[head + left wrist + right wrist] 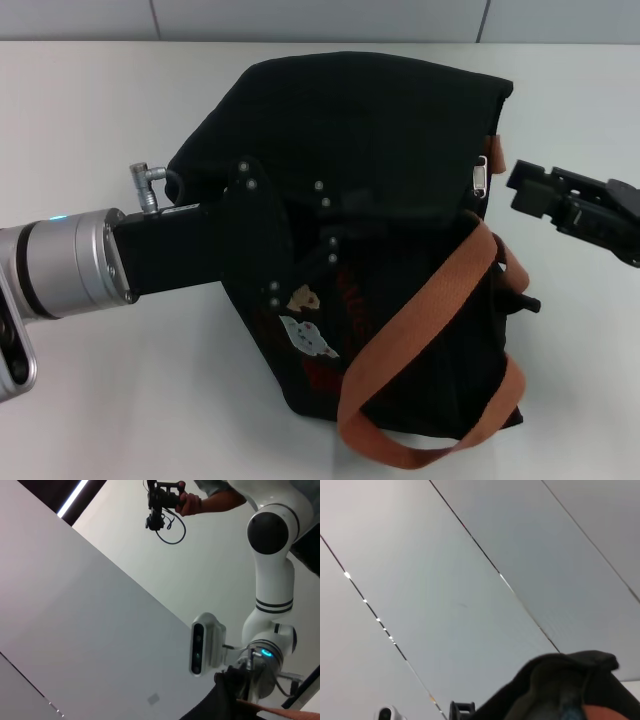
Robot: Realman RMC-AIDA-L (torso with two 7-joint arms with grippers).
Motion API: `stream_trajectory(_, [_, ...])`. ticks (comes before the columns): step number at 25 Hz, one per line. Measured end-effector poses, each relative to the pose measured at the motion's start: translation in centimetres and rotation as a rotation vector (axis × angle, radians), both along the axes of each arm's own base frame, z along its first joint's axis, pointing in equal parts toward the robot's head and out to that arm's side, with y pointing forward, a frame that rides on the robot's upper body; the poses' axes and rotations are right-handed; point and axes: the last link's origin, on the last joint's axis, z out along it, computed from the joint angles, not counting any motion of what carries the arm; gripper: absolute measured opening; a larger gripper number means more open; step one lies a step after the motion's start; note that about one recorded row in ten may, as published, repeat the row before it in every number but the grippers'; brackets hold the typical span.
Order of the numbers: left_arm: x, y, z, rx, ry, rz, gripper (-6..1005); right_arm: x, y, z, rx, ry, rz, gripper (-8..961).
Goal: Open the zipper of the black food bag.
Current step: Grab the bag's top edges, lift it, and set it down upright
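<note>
The black food bag (380,110) lies tilted in the middle of the white table (100,400), its bear and animal patches (308,320) facing me. The zipper's silver pull tab (480,176) shows at the bag's right rim, beside an orange-brown strap (420,330). My left gripper (335,225) reaches in from the left and lies against the bag's front, black on black. Just right of the pull tab my right gripper (520,190) hovers, a short gap away. Both wrist views catch only an edge of the bag's fabric (220,705) (560,685).
The strap loop spills toward the table's front edge (400,455). A black plastic clip (527,303) sticks out at the bag's right side. In the left wrist view the right arm (270,555) rises overhead, and a person's hand holds a device (167,497) above it.
</note>
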Motion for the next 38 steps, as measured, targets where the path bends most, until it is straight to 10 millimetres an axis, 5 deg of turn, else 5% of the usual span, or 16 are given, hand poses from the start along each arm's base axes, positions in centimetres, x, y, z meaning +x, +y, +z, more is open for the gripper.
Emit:
stream_trajectory(13, [0.0, 0.0, 0.1, 0.010, 0.001, -0.012, 100, -1.6, 1.6, -1.0, -0.066, 0.030, -0.015, 555])
stream_trajectory(24, [-0.1, -0.1, 0.1, 0.010, -0.001, -0.008, 101, -1.9, 1.9, -1.5, -0.047, 0.011, 0.005, 154])
stream_trajectory(32, [-0.1, -0.1, 0.1, 0.025, -0.008, -0.008, 101, -0.2, 0.2, -0.7, -0.010, -0.009, 0.014, -2])
stream_trajectory(38, [0.0, 0.0, 0.1, 0.026, -0.007, -0.009, 101, 1.4, -1.4, -0.4, -0.022, -0.059, 0.000, -2])
